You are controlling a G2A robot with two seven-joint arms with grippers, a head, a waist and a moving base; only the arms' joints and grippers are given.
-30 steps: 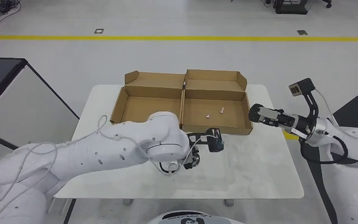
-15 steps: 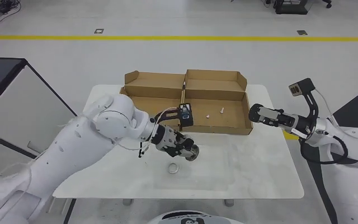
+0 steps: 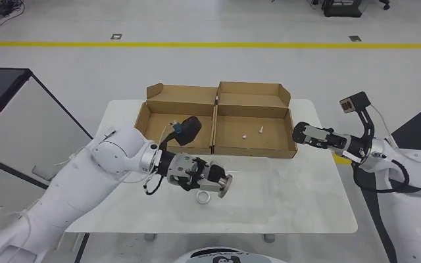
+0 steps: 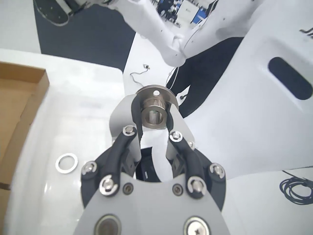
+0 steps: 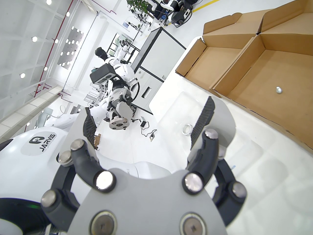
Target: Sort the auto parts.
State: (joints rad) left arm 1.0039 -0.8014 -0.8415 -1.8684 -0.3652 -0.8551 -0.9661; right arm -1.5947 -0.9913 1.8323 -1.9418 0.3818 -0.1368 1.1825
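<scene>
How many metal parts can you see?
4: one small part and a second small part in the right box; a ring on the table; a flanged sleeve in the left pincer. More may hide.

The right gripper (image 5: 148,114) hung with fingers spread apart by the white table (image 5: 256,167); a small ring (image 5: 187,128) lay on it; a tiny metal piece (image 5: 278,89) sat in the nearer cardboard box (image 5: 264,69), beside the farther box (image 5: 212,67); farther off, the left gripper (image 5: 119,118) clasped a metal flange (image 5: 119,124).

- Left arm (image 3: 99,171): glossy white rounded shells, thin cables running alongside.
- Left gripper (image 4: 154,116): grey plate, black links, silver screws.
- Right gripper (image 5: 146,121): ribbed black pads (image 5: 206,116) on pale fingers.
</scene>
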